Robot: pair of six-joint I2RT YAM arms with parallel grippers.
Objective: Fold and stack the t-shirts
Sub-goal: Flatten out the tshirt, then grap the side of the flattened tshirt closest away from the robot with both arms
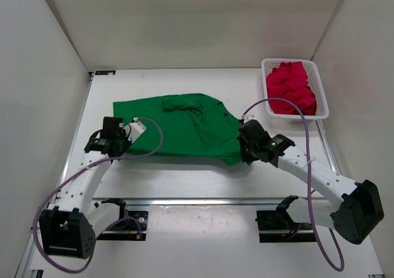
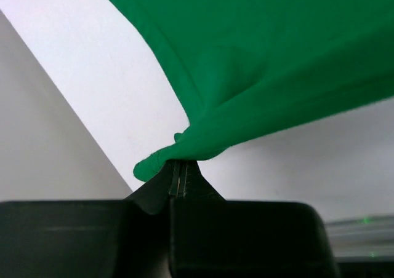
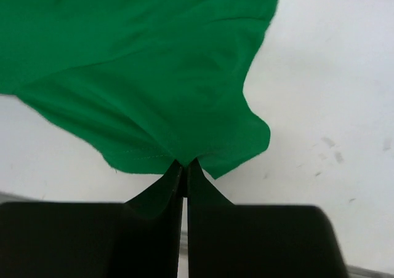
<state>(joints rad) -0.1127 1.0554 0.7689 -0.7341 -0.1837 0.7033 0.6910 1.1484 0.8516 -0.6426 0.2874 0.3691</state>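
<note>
Progress early: one garment in hand, none folded, no stack begun.

Lower centre of the left wrist view: the left hand (image 2: pixel 178 167) has its fingers pressed together on a small bunched tab at the near left corner of the green t-shirt (image 1: pixel 184 127). The hem rises off the desk (image 1: pixel 184 176) just beyond the pinch.

Lower centre of the right wrist view: the right hand (image 3: pixel 184 166) likewise pinches the near hem of the same shirt. A rounded flap of cloth hangs to the right of the grip.

Middle of the top view: the green t-shirt lies opened out across the desk between the two hands. It is mostly flat, with a rumpled patch near its far edge, and its near right corner sags toward the bottom of the frame. No crease or doubled layer marking a completed fold is visible, so the shirt is judged to be at the spreading or first-fold step.

Upper right of the top view: the red t-shirts (image 1: pixel 290 87) sit crumpled in the white basket (image 1: pixel 324 103), well apart from both hands. Their number cannot be told from the heap.

Remaining, by this reading: folding the green shirt, then lifting out, folding and stacking each red one.
</note>
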